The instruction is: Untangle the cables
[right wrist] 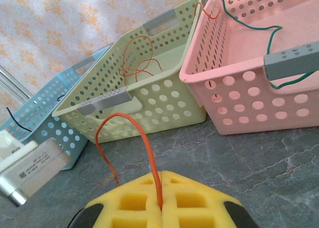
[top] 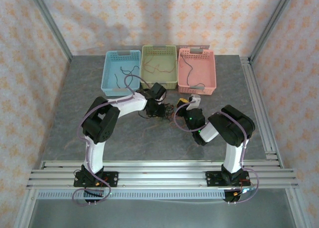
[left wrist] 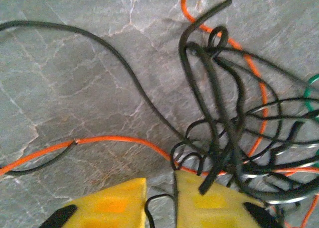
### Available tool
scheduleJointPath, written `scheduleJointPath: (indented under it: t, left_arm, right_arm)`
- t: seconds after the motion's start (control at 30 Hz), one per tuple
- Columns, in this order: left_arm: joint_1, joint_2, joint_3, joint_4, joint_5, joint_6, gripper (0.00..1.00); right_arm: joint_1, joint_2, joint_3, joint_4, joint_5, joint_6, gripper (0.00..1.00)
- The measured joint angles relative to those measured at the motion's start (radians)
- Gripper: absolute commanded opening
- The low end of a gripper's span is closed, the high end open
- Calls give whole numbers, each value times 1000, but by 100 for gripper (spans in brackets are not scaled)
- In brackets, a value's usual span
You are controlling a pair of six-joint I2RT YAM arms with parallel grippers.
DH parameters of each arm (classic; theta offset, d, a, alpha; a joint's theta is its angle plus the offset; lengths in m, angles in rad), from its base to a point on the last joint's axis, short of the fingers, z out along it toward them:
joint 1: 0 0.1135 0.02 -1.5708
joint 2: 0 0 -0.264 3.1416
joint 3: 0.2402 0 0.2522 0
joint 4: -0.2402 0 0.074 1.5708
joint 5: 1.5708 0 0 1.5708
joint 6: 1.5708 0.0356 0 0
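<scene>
The right gripper (right wrist: pixel 159 207) clamps an orange wire (right wrist: pixel 143 131). The left gripper (left wrist: pixel 159 200), pads nearly together, nips the near edge of the cables (left wrist: pixel 224 133) tangled mid-table (top: pixel 70 133), bare slate around. At the far edge: blue basket (right wrist: pixel 47 96) with black wire (right wrist: pixel 15 119), green basket (right wrist: pixel 164 106) with orange loops (right wrist: pixel 139 63), pink basket (right wrist: pixel 249 106) with green wire (right wrist: pixel 271 36).

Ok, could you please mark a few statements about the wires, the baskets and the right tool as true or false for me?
1. The right tool is shut on an orange wire. True.
2. The pink basket stands between the other two baskets. False: the green basket is the middle one.
3. A green wire lies in the pink basket. True.
4. The tangle of wires lies inside a basket. False: it lies on the table.
</scene>
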Motion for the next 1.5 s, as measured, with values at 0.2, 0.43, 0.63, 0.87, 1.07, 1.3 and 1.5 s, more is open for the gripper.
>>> scheduleJointPath:
  t: [0.2, 0.43, 0.63, 0.87, 1.07, 1.3, 1.5]
  left_arm:
    - [0, -110, -93, 21, -61, -5, 3]
    - [0, -325, -229, 64, -163, -6, 0]
    - [61, -616, -421, 52, -261, -17, 0]
    - [243, -1108, -590, -43, -399, -56, 0]
    - [278, -1356, -595, -119, -503, -67, 0]
    - [278, -1296, -595, -133, -462, -66, 0]
    - [278, -1213, -597, -93, -312, -67, 0]
  right_arm:
    - [0, 0, 0, 0, 0, 0, 0]
    - [0, 0, 0, 0, 0, 0, 0]
    - [0, 0, 0, 0, 0, 0, 0]
    - [0, 0, -10, 0, 26, 4, 0]
    - [0, 0, -21, 0, 56, 10, 0]
    - [0, 0, -21, 0, 56, 18, 0]
    - [0, 0, -21, 0, 56, 19, 0]
